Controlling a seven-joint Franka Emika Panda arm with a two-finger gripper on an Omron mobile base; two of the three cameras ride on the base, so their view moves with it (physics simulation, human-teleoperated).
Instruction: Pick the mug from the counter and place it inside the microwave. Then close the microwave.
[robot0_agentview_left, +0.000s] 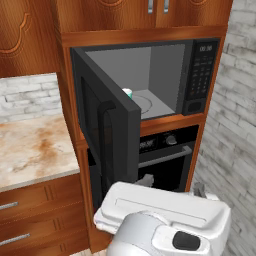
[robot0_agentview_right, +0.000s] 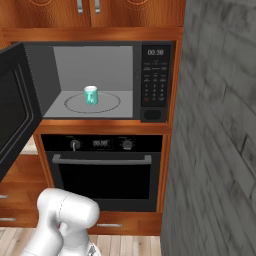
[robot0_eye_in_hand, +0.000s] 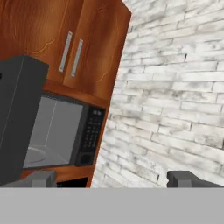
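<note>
A home kitchen — a built-in microwave (robot0_agentview_right: 100, 82) sits in a wooden cabinet column above a black oven (robot0_agentview_right: 102, 167) with knobs and a bar handle. A marble-look counter (robot0_agentview_left: 30, 150) over wooden drawers (robot0_agentview_left: 35, 220) meets a pale brick backsplash (robot0_agentview_left: 27, 95) at its back edge — cupboard doors (robot0_eye_in_hand: 70, 48) hang overhead.

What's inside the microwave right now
The teal mug stands upright on the round plate inside the open microwave. In the left base view, its door covers most of the mug.

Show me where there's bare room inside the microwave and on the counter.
Inside the microwave, the grey floor right of the mug up to the keypad wall is bare, as is the strip left of it. The counter slab below the brick backsplash is bare. The open door crowds the approach.
</note>
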